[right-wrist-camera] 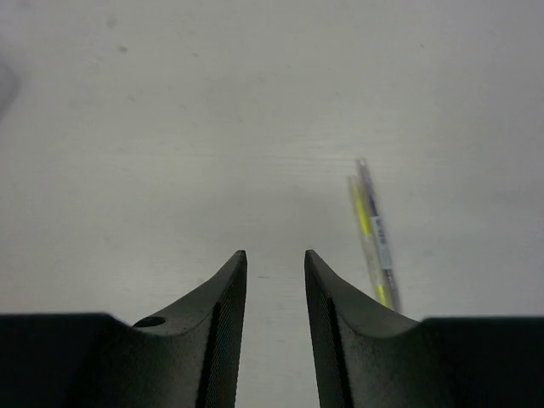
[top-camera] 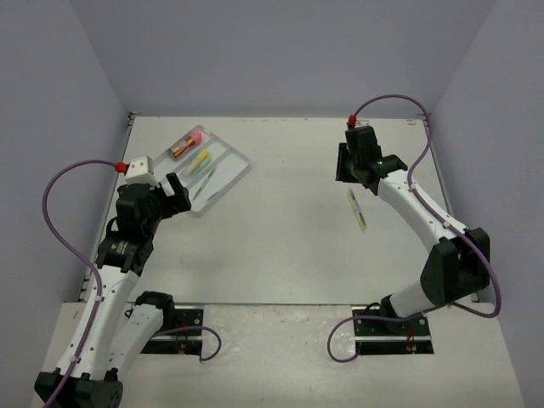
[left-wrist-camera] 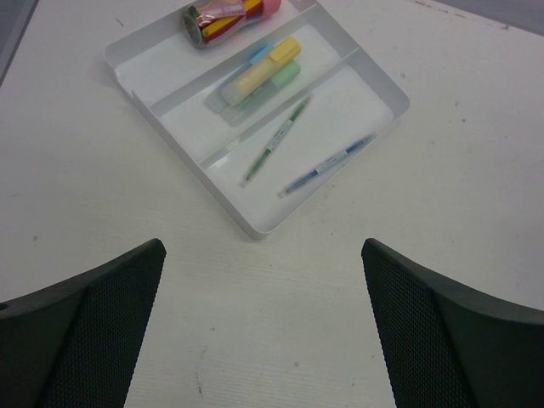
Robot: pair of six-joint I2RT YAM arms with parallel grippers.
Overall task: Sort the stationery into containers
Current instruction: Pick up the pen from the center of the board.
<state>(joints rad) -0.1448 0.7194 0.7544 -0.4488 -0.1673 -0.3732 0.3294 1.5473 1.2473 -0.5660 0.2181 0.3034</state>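
Observation:
The white three-compartment tray (top-camera: 241,161) lies at the far left. In the left wrist view the tray (left-wrist-camera: 136,81) holds a pink-capped tube (left-wrist-camera: 229,15), yellow and pale green highlighters (left-wrist-camera: 255,72), a thin green pen (left-wrist-camera: 276,140) and a thin blue pen (left-wrist-camera: 327,166). My left gripper (left-wrist-camera: 262,255) hangs open just short of the tray's near corner, with nothing in it. Two thin pens (top-camera: 358,210) lie side by side on the table at the right. My right gripper (right-wrist-camera: 274,255) stands partly open over bare table, with the pens (right-wrist-camera: 372,234) just to its right and nothing between its fingers.
Grey walls close the table at the back and both sides. Purple cables loop off both arms. The right arm's forearm (top-camera: 416,212) reaches over the table's right side.

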